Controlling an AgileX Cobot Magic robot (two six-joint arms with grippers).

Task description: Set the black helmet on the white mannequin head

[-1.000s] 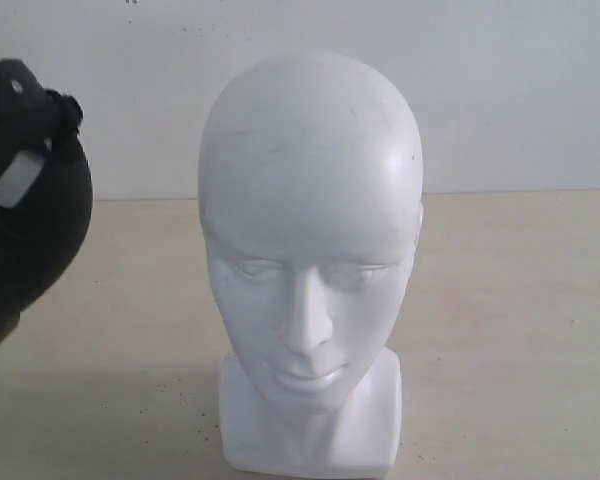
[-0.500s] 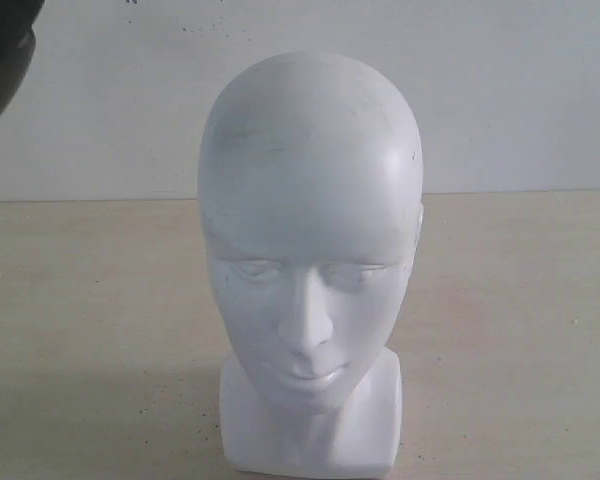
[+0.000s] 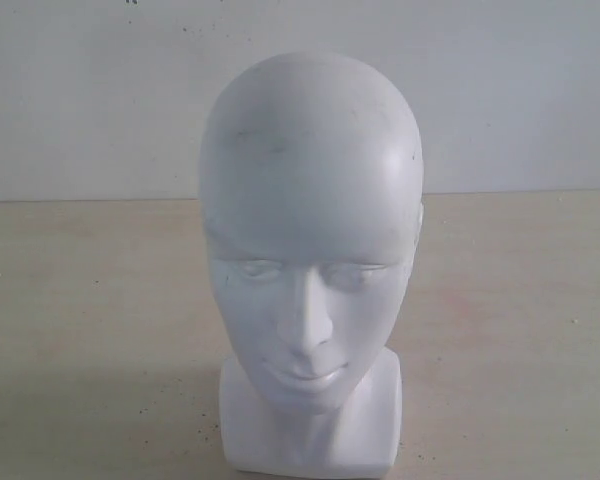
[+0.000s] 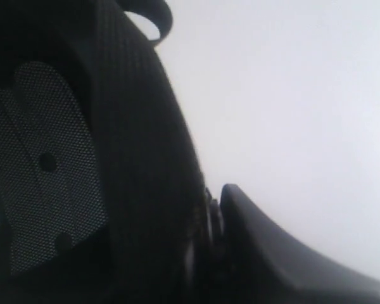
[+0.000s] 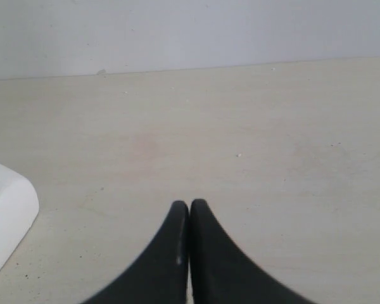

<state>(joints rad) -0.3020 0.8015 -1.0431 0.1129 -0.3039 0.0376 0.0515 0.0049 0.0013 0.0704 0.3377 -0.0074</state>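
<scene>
Soft, even light is falling on the white mannequin head from the upper right of the exterior view, raising a mild sheen there and throwing a faint shadow left of its base on the table. The black helmet is blurring into near-featureless darkness against a washed-out white background, and the right gripper is showing slightly out of focus.

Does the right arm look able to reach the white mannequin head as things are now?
Probably yes. The right gripper is shut, the white mannequin head stands close beside it in the right wrist view, and only bare table lies between them.
</scene>
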